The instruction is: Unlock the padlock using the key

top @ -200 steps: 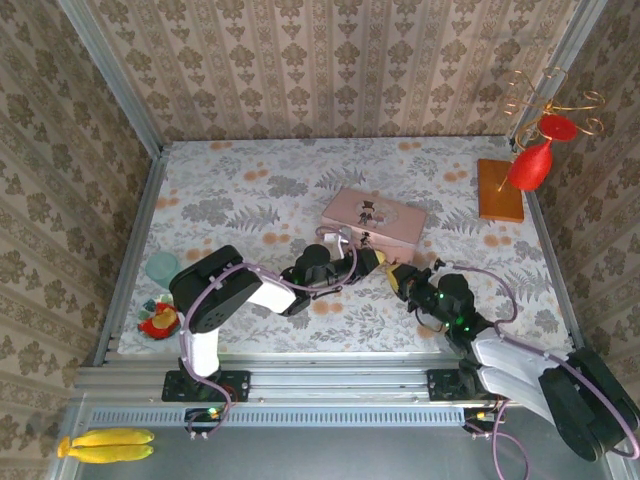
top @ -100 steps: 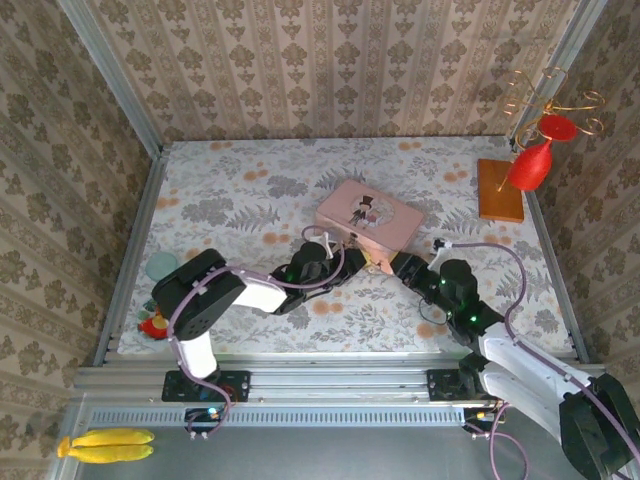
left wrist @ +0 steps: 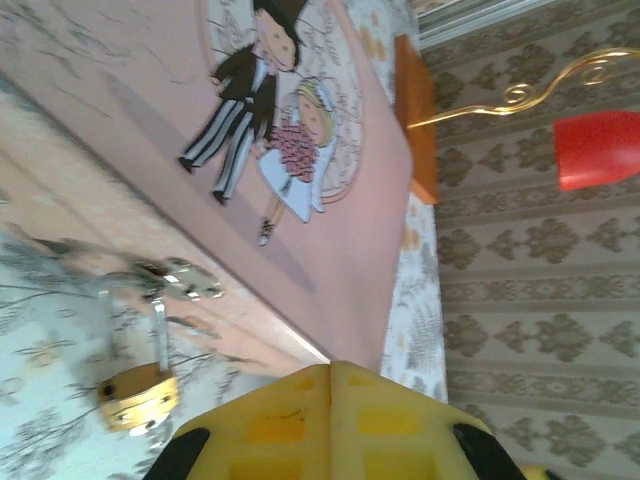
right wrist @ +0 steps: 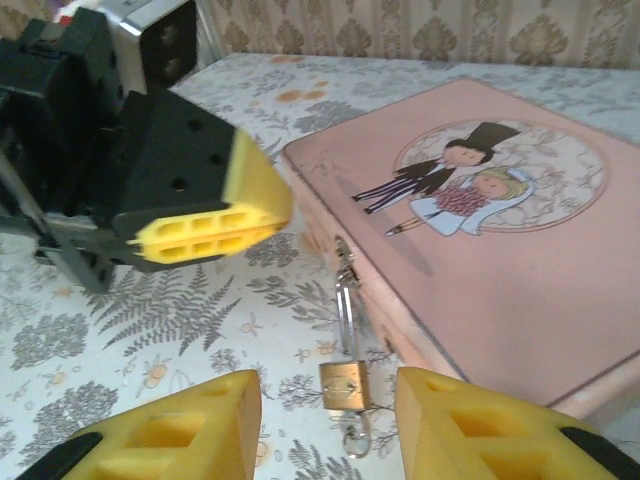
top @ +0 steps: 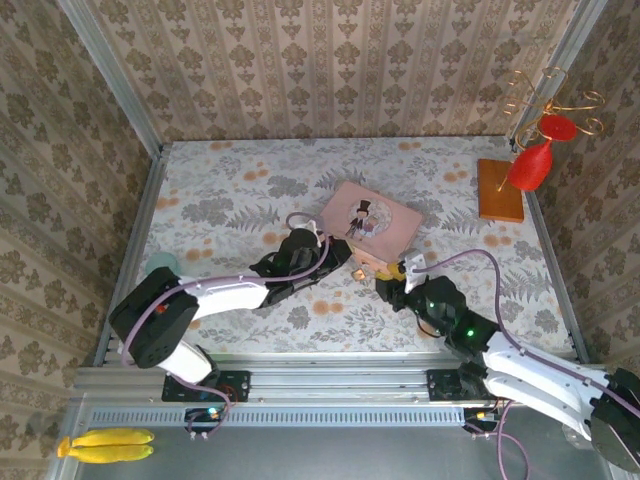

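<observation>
The tiny brass padlock point(right wrist: 343, 385) lies on the floral cloth, its thin silver shackle point(right wrist: 345, 305) hooked through the hasp of the pink tin point(right wrist: 520, 260). A small silver ring point(right wrist: 355, 437), probably the key's, hangs at the lock's underside; no key blade shows. My right gripper point(right wrist: 322, 395) is open, one yellow finger on each side of the padlock, not touching it. My left gripper point(left wrist: 331, 368) is shut on nothing, just left of the tin's front edge, with the padlock point(left wrist: 140, 395) off to its side. From above, the padlock point(top: 364, 272) sits between the left gripper point(top: 338, 254) and the right gripper point(top: 393, 283).
The pink tin point(top: 370, 218) with the cartoon couple lies mid-table behind the lock. A wooden base point(top: 500, 190) with gold wire and red ornaments point(top: 530, 165) stands at the back right. A teal object point(top: 160, 265) sits by the left edge.
The left arm has stretched out lower and its gripper drew back left. The right gripper has risen a little. The tin has shifted and turned slightly.
</observation>
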Motion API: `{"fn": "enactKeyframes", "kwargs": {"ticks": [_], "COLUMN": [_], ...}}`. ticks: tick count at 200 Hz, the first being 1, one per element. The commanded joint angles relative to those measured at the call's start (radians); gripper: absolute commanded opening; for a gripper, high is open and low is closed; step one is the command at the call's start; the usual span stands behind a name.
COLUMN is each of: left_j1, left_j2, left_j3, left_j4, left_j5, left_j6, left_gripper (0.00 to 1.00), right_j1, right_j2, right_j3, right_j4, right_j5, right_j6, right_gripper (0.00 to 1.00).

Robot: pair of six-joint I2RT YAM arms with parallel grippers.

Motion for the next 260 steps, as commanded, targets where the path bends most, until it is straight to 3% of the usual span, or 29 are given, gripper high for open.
{"fn": "enactKeyframes", "kwargs": {"ticks": [1, 49, 81, 108, 156, 187, 212, 260], "left_j1": [0.018, 0.040, 0.089, 0.150, 0.241, 0.270, 0.273, 0.284], "left_j2": [-0.055, -0.052, -0.073, -0.061, -0.040, 0.052, 0.125, 0.247], "left_j3": [0.014, 0.018, 0.038, 0.158, 0.262, 0.361, 0.430, 0.547], "left_j4": [-0.191, -0.297, -0.361, -0.519, -0.609, -0.670, -0.692, -0.685], "left_j5": [-0.011, 0.006, -0.009, -0.015, -0.056, -0.007, 0.005, 0.056], "left_j6": [0.179, 0.376, 0.508, 0.688, 0.811, 0.877, 0.891, 0.866], "left_gripper": [0.11, 0.32, 0.42, 0.53, 0.59, 0.60, 0.61, 0.62], "right_j1": [-0.001, 0.000, -0.005, -0.082, -0.291, -0.432, -0.434, -0.443], "right_j2": [-0.024, 0.102, 0.269, 0.409, 0.573, 0.644, 0.717, 0.801], "right_j3": [0.035, 0.068, 0.145, 0.180, 0.260, 0.335, 0.422, 0.389], "right_j4": [-0.145, -0.153, -0.146, -0.086, -0.097, -0.091, -0.100, 0.040], "right_j5": [0.066, -0.079, -0.087, -0.171, -0.332, -0.433, -0.518, -0.605], "right_j6": [0.010, 0.223, 0.288, 0.342, 0.335, 0.284, 0.268, 0.287], "right_gripper": [0.42, 0.42, 0.44, 0.46, 0.53, 0.50, 0.49, 0.50]}}
